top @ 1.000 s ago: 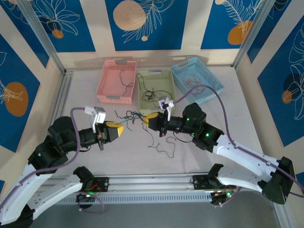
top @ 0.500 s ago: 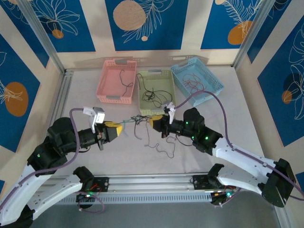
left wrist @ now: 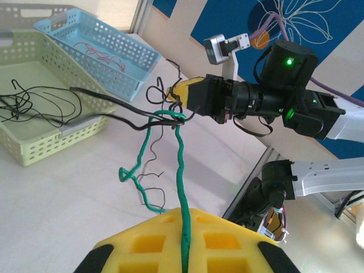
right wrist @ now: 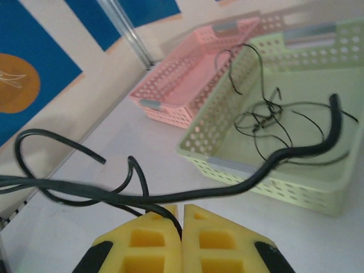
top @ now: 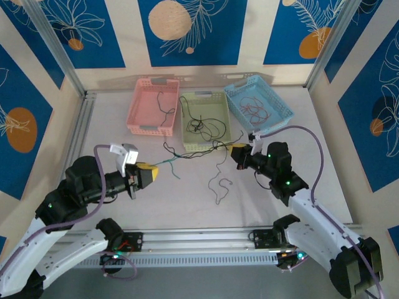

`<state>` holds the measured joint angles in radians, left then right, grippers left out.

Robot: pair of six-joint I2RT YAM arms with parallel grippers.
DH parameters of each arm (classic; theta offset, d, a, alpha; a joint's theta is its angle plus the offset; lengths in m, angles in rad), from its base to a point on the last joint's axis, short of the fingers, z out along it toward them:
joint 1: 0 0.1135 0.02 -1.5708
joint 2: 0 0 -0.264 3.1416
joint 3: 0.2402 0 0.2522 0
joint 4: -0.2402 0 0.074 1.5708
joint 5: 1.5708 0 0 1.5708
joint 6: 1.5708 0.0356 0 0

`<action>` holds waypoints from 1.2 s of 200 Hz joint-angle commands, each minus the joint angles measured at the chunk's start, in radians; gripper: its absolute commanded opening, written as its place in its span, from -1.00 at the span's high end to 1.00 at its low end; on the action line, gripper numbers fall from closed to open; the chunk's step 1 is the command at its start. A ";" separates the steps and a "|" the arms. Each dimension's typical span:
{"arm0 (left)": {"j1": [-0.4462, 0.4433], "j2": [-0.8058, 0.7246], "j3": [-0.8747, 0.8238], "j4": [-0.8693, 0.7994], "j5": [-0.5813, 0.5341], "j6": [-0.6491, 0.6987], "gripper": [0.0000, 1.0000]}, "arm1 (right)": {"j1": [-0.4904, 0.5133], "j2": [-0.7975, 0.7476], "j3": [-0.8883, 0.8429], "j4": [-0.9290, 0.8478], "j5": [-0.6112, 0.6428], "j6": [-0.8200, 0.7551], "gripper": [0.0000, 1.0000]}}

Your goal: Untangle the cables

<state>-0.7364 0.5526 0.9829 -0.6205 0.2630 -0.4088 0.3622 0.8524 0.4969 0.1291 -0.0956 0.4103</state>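
Right hand (top: 234,151) moved right; wrist view reveals pinched black cable (right wrist: 272,160).

Left wrist view: left gripper (left wrist: 185,217) cut by bottom edge, lower part of pads (left wrist: 142,244) outside picture. End of green cable (left wrist: 181,170) hidden between pads. Pale green basket (left wrist: 34,145) cut by left edge.

Right wrist view: right gripper (right wrist: 182,215) cut by bottom edge. Black cable (right wrist: 250,177) blurred near lens, ran off left edge; gripped spot hidden in seam.

Top view: red wires (top: 252,109) in blue basket (top: 280,121) too small to count.
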 commanded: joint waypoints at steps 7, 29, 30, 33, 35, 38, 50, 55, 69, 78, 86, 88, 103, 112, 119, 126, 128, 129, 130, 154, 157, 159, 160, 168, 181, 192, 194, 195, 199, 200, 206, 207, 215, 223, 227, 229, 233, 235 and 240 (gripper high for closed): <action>-0.001 -0.090 0.103 0.027 -0.039 0.036 1.00 | -0.189 0.033 -0.037 -0.265 0.360 0.104 1.00; -0.001 -0.112 0.114 0.009 -0.057 0.040 1.00 | -0.207 0.031 -0.035 -0.251 0.300 0.084 1.00; -0.001 -0.112 0.114 0.008 -0.057 0.040 1.00 | -0.207 0.031 -0.034 -0.251 0.299 0.086 1.00; -0.001 -0.114 0.116 0.005 -0.059 0.041 1.00 | -0.206 0.032 -0.033 -0.255 0.295 0.090 1.00; 0.000 -0.115 0.118 0.004 -0.061 0.042 1.00 | -0.205 0.033 -0.032 -0.255 0.294 0.092 1.00; 0.000 -0.118 0.118 0.003 -0.063 0.043 1.00 | -0.204 0.033 -0.032 -0.254 0.289 0.091 1.00; -0.001 -0.123 0.115 0.002 -0.066 0.045 1.00 | -0.203 0.029 -0.044 -0.216 0.234 0.089 1.00; -0.001 -0.121 0.114 0.002 -0.064 0.044 1.00 | -0.204 0.025 -0.050 -0.196 0.202 0.088 1.00; 0.000 -0.114 0.107 0.001 -0.064 0.045 1.00 | -0.201 0.017 -0.051 -0.169 0.133 0.096 1.00; 0.000 -0.115 0.102 -0.002 -0.075 0.046 1.00 | -0.192 0.014 -0.038 -0.194 0.147 0.094 1.00; -0.001 -0.120 0.103 -0.008 -0.092 0.048 1.00 | -0.189 0.018 -0.022 -0.231 0.189 0.083 1.00; -0.001 -0.122 0.103 -0.010 -0.095 0.049 1.00 | -0.190 0.020 -0.019 -0.235 0.195 0.079 1.00; 0.000 -0.133 0.100 -0.015 -0.115 0.054 1.00 | -0.210 0.016 -0.023 -0.233 0.172 0.069 1.00; -0.001 -0.133 0.099 -0.018 -0.115 0.057 1.00 | -0.226 0.001 -0.039 -0.203 0.104 0.086 1.00; 0.000 -0.129 0.094 -0.022 -0.114 0.057 1.00 | -0.230 -0.009 -0.052 -0.166 0.044 0.098 1.00; 0.000 -0.123 0.086 -0.022 -0.117 0.056 1.00 | -0.230 -0.016 -0.057 -0.142 0.001 0.110 1.00; -0.001 -0.123 0.083 -0.022 -0.117 0.055 1.00 | -0.229 -0.017 -0.057 -0.139 -0.009 0.114 1.00; -0.001 -0.123 0.082 -0.022 -0.117 0.055 1.00 | -0.228 -0.017 -0.056 -0.137 -0.017 0.118 1.00; -0.001 -0.122 0.080 -0.021 -0.117 0.055 1.00 | -0.228 -0.017 -0.056 -0.137 -0.017 0.118 1.00; -0.001 -0.103 0.028 0.004 -0.105 0.045 1.00 | -0.219 -0.008 -0.020 -0.178 -0.037 0.139 1.00; 0.000 -0.099 0.019 0.008 -0.102 0.043 1.00 | -0.218 -0.007 -0.016 -0.183 -0.035 0.142 1.00; -0.001 -0.095 0.015 0.011 -0.100 0.042 1.00 | -0.218 -0.006 -0.014 -0.186 -0.034 0.143 1.00; -0.001 -0.093 0.012 0.013 -0.100 0.041 1.00 | -0.218 -0.006 -0.014 -0.186 -0.034 0.143 1.00; 0.000 -0.078 -0.007 0.025 -0.093 0.035 1.00 | -0.215 -0.003 -0.011 -0.191 -0.030 0.146 1.00; -0.001 -0.059 -0.038 0.047 -0.080 0.026 1.00 | -0.211 0.000 -0.011 -0.193 -0.033 0.148 1.00; -0.001 -0.043 -0.056 0.064 -0.066 0.023 1.00 | -0.207 0.005 -0.011 -0.198 -0.041 0.150 1.00; -0.001 -0.040 -0.059 0.067 -0.063 0.021 1.00 | -0.206 0.005 -0.009 -0.199 -0.043 0.148 1.00; -0.001 -0.039 -0.060 0.069 -0.062 0.021 1.00 | -0.206 0.005 -0.009 -0.200 -0.045 0.149 1.00; -0.001 -0.034 -0.064 0.073 -0.059 0.020 1.00 | -0.204 0.005 -0.009 -0.201 -0.049 0.148 1.00; -0.001 -0.032 -0.066 0.075 -0.057 0.020 1.00 | -0.203 0.005 -0.009 -0.200 -0.049 0.147 1.00; -0.001 -0.026 -0.071 0.081 -0.053 0.019 1.00 | -0.199 0.002 -0.010 -0.195 -0.059 0.143 1.00; -0.001 -0.025 -0.071 0.082 -0.052 0.020 1.00 | -0.199 0.002 -0.010 -0.195 -0.059 0.143 1.00; -0.001 -0.016 -0.075 0.087 -0.045 0.019 1.00 | -0.191 -0.004 -0.012 -0.187 -0.061 0.136 1.00; -0.001 -0.008 -0.078 0.092 -0.036 0.021 1.00 | -0.187 -0.007 -0.011 -0.184 -0.058 0.135 1.00; -0.001 -0.003 -0.079 0.093 -0.031 0.022 1.00 | -0.185 -0.006 -0.012 -0.186 -0.058 0.134 1.00; -0.001 -0.001 -0.079 0.094 -0.029 0.023 1.00 | -0.184 -0.006 -0.012 -0.184 -0.057 0.134 1.00; 0.000 0.003 -0.080 0.096 -0.026 0.023 1.00 | -0.182 -0.005 -0.013 -0.182 -0.057 0.132 1.00; 0.000 0.005 -0.082 0.098 -0.024 0.022 1.00 | -0.182 -0.005 -0.012 -0.182 -0.057 0.132 1.00; -0.001 0.008 -0.085 0.101 -0.019 0.020 1.00 | -0.180 -0.002 -0.013 -0.179 -0.057 0.131 1.00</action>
<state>-0.7361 0.5549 0.9039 -0.5869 0.1974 -0.3836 0.1688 0.8543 0.4522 -0.0601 -0.1215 0.5434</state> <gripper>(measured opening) 0.082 0.059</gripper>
